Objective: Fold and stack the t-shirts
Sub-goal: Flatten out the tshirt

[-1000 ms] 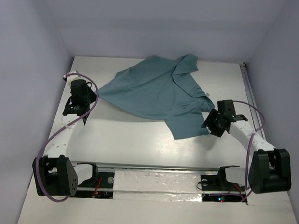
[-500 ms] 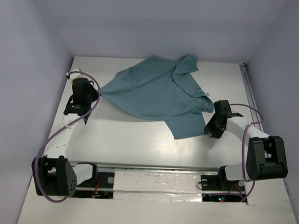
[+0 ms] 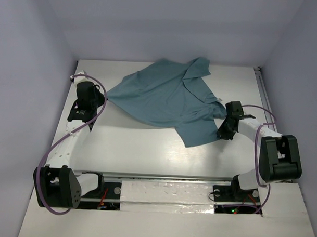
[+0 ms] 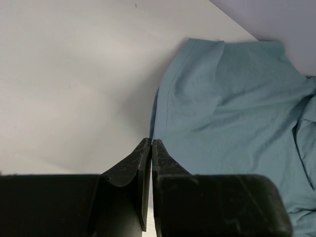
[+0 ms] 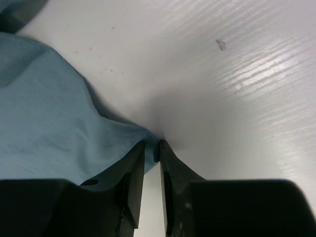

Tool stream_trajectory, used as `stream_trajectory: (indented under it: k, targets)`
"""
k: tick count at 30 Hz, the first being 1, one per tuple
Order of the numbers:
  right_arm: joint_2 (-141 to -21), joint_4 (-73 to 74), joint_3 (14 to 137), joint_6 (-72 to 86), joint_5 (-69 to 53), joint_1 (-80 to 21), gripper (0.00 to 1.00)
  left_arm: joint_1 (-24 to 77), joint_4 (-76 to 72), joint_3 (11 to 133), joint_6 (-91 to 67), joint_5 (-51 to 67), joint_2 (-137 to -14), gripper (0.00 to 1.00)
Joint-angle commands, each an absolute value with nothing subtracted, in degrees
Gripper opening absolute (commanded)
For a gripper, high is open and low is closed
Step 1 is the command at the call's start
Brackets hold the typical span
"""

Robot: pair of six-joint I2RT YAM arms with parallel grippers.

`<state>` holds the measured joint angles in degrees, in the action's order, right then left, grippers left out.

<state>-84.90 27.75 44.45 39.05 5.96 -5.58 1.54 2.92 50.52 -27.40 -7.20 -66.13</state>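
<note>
Left tool [image 4: 151, 142], fingers pressed together, pinching a pointed corner of the plain teal short-sleeved cloth t-shirt [image 3: 164, 98]; the cloth [image 4: 232, 108] fans out ahead and to the right of the tips, drawn taut toward them. Right tool [image 5: 152, 144], fingers drawn almost together with only a slim gap, the tips touching the flat white counter [image 5: 222, 74] and nipping the shirt's edge [image 5: 44, 123], which spreads to the tool's left and over its left finger. From above, the t-shirt lies rumpled and unfolded on the counter [image 3: 147, 149] between the two tools, one sleeve folded over at its far end and a flap hanging down beside the right tool [image 3: 222, 132]; the opposite corner ends at the left tool [image 3: 100, 100]. Purple cables [image 3: 53, 151] loop along both arms behind the tools. Bare counter [image 4: 74, 74] lies left of the left tool; nothing stands between either tool and the cloth.
</note>
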Motion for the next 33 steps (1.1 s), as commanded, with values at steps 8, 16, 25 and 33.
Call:
stream_trajectory:
  k: [8,16,25,33]
  targets:
    - [-77.1,24.4,39.7,38.1,4.1,-5.5,0.00,2.4,2.6,53.4,-26.2,-8.4,-63.0,0.00]
    - [-54.1,43.4,71.4,29.8,9.7,-5.5,0.00,6.1,6.0,73.8,-27.6,-7.6,-61.4,0.00]
    - [-59.8,51.2,128.2,22.6,13.8,-5.5,0.00,6.6,11.7,104.7,-27.9,-4.8,-60.0,0.00]
    - [-68.4,48.8,143.7,23.6,9.4,-5.5,0.00,9.7,11.6,101.4,-34.6,9.1,-58.8,0.00]
